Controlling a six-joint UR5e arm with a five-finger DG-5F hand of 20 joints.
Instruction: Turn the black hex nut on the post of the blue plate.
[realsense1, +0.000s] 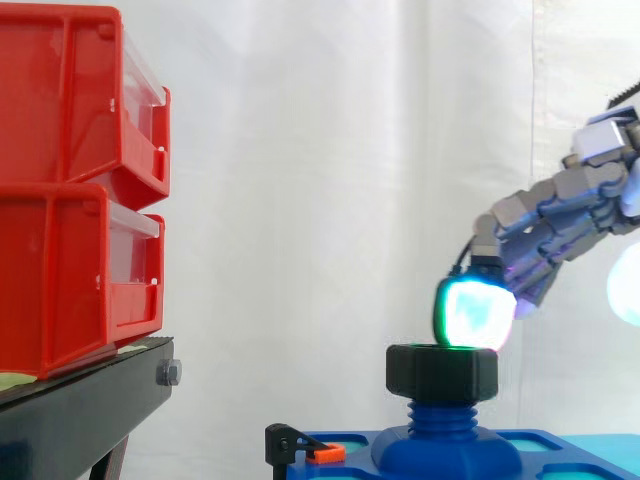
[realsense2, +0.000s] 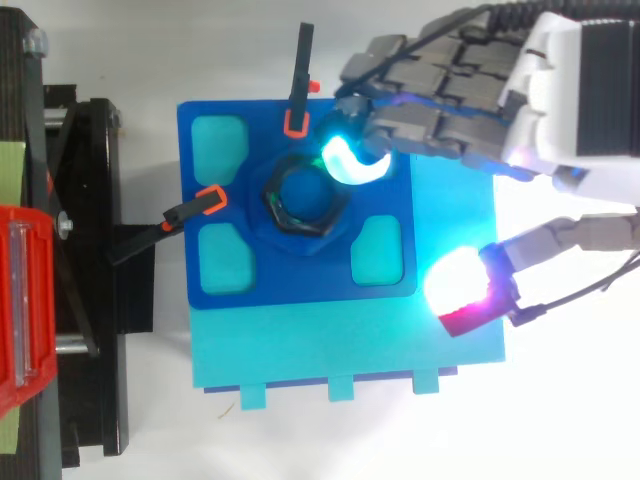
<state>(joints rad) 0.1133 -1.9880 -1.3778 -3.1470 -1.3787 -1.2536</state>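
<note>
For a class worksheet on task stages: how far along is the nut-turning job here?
Done: the black hex nut sits on the post of the blue plate, threads bare below it. Under way: the hand has one fingertip at the nut's top edge, thumb held apart. Left: the turning itself.

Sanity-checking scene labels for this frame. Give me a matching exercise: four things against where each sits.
Things:
1. black hex nut
2. red bins
3. hand
4. orange-tipped clamps

Places:
A. stacked on the black stand
B. at the blue plate's edges
C. threaded on the blue post
D. reaching in, one glowing pad at the nut's rim

Pairs: 1-C, 2-A, 3-D, 4-B
</note>
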